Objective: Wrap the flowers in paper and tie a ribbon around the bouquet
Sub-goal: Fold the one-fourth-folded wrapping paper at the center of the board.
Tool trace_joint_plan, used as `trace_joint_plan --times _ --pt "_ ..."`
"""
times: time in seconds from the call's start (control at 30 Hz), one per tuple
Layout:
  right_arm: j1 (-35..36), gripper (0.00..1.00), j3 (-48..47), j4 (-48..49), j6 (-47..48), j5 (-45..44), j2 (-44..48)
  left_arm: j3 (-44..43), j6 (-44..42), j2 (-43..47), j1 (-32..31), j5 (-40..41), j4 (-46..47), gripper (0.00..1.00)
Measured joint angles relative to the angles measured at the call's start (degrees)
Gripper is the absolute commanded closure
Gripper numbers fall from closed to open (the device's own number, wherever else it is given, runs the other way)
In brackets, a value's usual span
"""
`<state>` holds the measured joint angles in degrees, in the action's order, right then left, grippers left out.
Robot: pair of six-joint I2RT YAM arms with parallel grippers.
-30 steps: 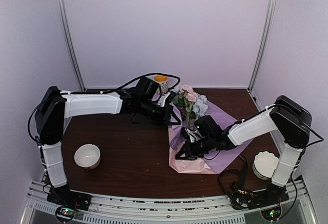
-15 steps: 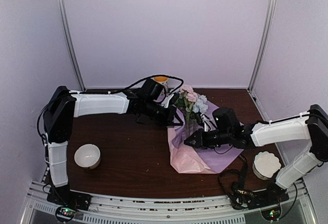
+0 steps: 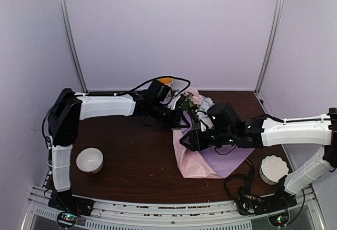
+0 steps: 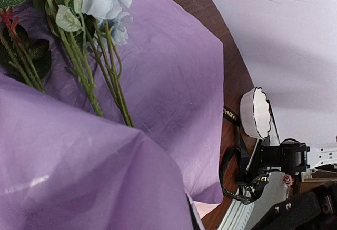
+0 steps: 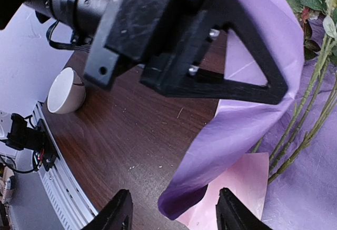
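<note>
the left gripper (image 3: 180, 120) is pressed together on the left edge of the paper (image 3: 231, 159), holding that lilac flap raised and curled over toward the flowers (image 3: 196, 101), which lie on the sheet on the table (image 3: 131, 156) with blooms toward the far wall. the right gripper (image 5: 174, 211) hovers spread open near the lower end of that fold, gripping nothing.

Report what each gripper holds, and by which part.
Left gripper pinches the paper by its lifted left edge. Right gripper is open and holds nothing.
</note>
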<state>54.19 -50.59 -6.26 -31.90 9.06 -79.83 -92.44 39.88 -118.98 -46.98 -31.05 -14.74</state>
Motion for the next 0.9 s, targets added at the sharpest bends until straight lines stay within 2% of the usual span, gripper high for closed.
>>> trace_joint_plan --times 0.4,0.53,0.63,0.7,0.73,0.83,0.9 --pt "2.71 0.46 -4.42 -7.69 3.78 -7.19 -4.83 -0.15 -1.01 -0.09 0.0 0.02 -0.37 1.0" --pt "3.63 0.58 -6.54 -8.87 4.87 -7.43 -7.43 -0.15 -1.09 -0.15 0.0 0.02 -0.39 1.0" --pt "3.98 0.79 -7.43 -9.55 5.51 -7.43 -8.68 -0.15 -1.38 -0.28 0.0 0.04 -0.42 1.0" --pt "4.15 0.89 -7.45 -10.14 5.64 -7.52 -8.85 -0.15 -1.53 -0.31 0.0 0.11 -0.48 1.0" --pt "4.15 0.92 -7.45 -10.64 5.6 -7.72 -8.85 -0.15 -1.7 -0.31 0.0 0.17 -0.59 0.97" --pt "4.15 0.97 -7.48 -12.09 5.29 -8.92 -8.85 -0.79 -2.82 -0.31 0.0 0.81 -2.19 0.67" --pt "4.04 1.0 -7.28 -12.68 4.52 -9.44 -8.85 -1.79 -4.13 -0.31 0.0 1.81 -3.87 0.53"
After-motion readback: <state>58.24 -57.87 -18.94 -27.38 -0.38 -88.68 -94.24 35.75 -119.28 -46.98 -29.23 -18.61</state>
